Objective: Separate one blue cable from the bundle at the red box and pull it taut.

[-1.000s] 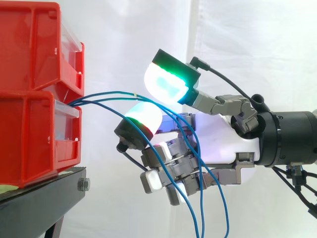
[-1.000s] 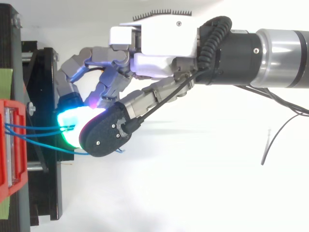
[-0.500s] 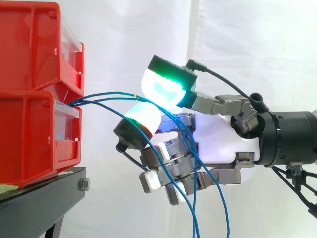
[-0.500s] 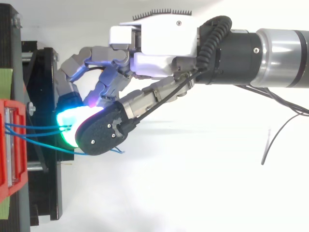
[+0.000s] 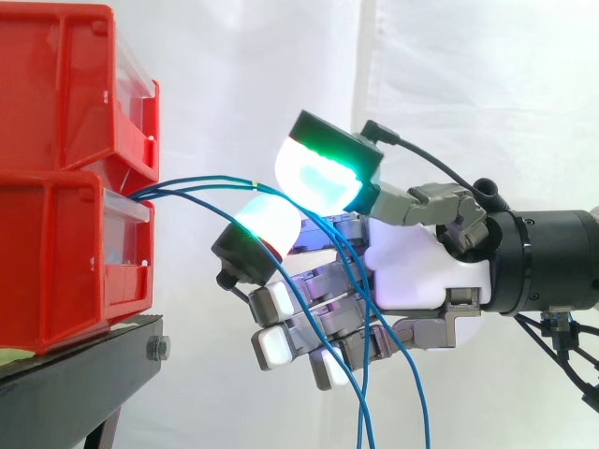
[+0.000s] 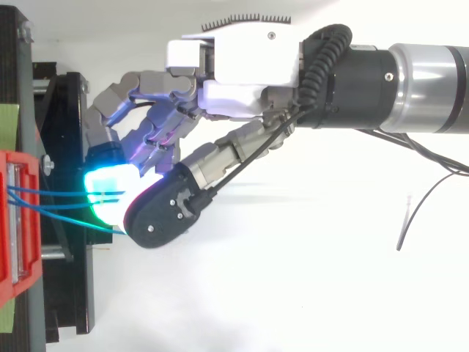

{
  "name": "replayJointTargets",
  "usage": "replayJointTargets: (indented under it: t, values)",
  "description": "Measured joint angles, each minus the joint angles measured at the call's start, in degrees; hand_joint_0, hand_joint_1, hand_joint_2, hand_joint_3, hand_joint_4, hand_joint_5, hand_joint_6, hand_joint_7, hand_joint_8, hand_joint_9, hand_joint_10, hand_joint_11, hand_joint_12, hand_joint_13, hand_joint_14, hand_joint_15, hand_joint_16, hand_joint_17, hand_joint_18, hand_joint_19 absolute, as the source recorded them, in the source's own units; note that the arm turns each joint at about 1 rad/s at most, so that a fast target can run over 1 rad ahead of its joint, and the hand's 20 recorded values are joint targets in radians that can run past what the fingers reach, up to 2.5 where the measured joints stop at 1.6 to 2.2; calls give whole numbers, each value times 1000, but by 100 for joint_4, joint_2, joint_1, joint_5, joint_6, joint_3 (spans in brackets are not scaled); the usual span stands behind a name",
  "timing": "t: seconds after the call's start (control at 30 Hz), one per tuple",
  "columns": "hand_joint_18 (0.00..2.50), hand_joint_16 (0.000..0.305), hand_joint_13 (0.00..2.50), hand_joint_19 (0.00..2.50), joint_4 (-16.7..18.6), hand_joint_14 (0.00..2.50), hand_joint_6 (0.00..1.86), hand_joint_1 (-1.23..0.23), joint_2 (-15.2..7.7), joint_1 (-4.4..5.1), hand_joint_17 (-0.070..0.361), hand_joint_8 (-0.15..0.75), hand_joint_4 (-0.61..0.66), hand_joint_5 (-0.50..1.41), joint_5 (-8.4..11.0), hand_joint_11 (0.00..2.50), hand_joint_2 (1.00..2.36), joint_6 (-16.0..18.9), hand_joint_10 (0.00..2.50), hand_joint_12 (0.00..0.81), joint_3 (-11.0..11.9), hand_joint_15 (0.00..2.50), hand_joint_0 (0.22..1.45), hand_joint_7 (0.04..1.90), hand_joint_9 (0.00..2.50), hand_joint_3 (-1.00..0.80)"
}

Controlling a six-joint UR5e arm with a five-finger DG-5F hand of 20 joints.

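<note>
Blue cables (image 5: 201,178) are running from the red box (image 5: 65,253) on the black stand's (image 5: 84,374) edge into the hand (image 5: 412,271); whether it is grasping them cannot be told.

bins (image 5: 65,178) on stand (image 5: 75,374), left of robot hand (image 5: 412,271)

Upper red bin (image 5: 56,84) stacked on lower red bin (image 5: 65,253), both on the black stand (image 5: 84,374). Blue cables (image 5: 159,190) left the lower bin's front, arced right across my hand (image 5: 412,271), then hung down out of frame. My hand was level, well apart from the bins. White curtain (image 5: 487,84) behind.
</note>
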Motion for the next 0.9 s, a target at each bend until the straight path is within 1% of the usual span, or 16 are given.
replayJointTargets:
  t: [0.07, 0.17, 0.23, 0.27, 0.33, 0.4, 0.5, 0.6, 0.67, 0.73, 0.9]
  values:
    - [833, 49, 755, 747, -1, 22, 866, -836, 0, 0, 111, 285, 105, -210, 1, 1026, 1000, 1, 23, 408, 0, 597, 688, 1073, 703, -500]
    - [837, 49, 766, 755, -4, 21, 865, -817, 0, 0, 110, 285, 105, -208, 1, 1025, 1000, 2, 22, 409, 0, 604, 626, 1077, 714, -500]
    - [842, 49, 771, 761, -9, 22, 865, -787, 0, 0, 111, 285, 106, -206, 1, 1024, 1000, 4, 22, 411, -3, 608, 589, 1065, 723, -500]
    - [856, 50, 785, 761, -10, 20, 863, -745, 0, 0, 113, 293, 113, -203, 1, 1033, 1000, 4, 20, 419, -3, 598, 551, 1052, 738, -500]
    - [863, 51, 789, 759, -13, 20, 852, -734, 0, 0, 115, 299, 126, -201, 1, 1036, 1000, 4, 20, 425, -2, 609, 538, 1043, 750, -500]
    - [870, 52, 794, 762, -13, 19, 837, -687, 0, -1, 117, 304, 133, -198, 1, 1038, 1000, 3, 21, 435, -2, 599, 521, 1017, 756, -500]
    - [870, 52, 793, 762, -8, 21, 833, -664, 0, 0, 117, 306, 123, -195, 1, 1038, 1000, 1, 21, 434, -1, 590, 522, 1014, 758, -500]
    - [859, 50, 787, 773, -7, 20, 825, -621, 0, 0, 113, 298, 113, -191, 1, 1044, 1000, -1, 21, 423, -1, 596, 550, 1030, 759, -500]
    - [844, 48, 779, 775, -3, 22, 817, -613, 0, 0, 108, 286, 99, -185, 1, 1036, 1000, 1, 23, 414, 0, 582, 614, 1045, 756, -499]
    - [843, 48, 773, 774, -4, 20, 817, -644, 0, 0, 108, 287, 84, -183, 1, 1026, 1008, 2, 22, 414, 0, 588, 631, 1055, 756, -398]
    - [837, 48, 759, 779, -6, 20, 840, -711, 0, 0, 108, 292, 72, -187, 1, 1040, 1018, 5, 22, 414, 0, 585, 612, 1090, 745, -196]
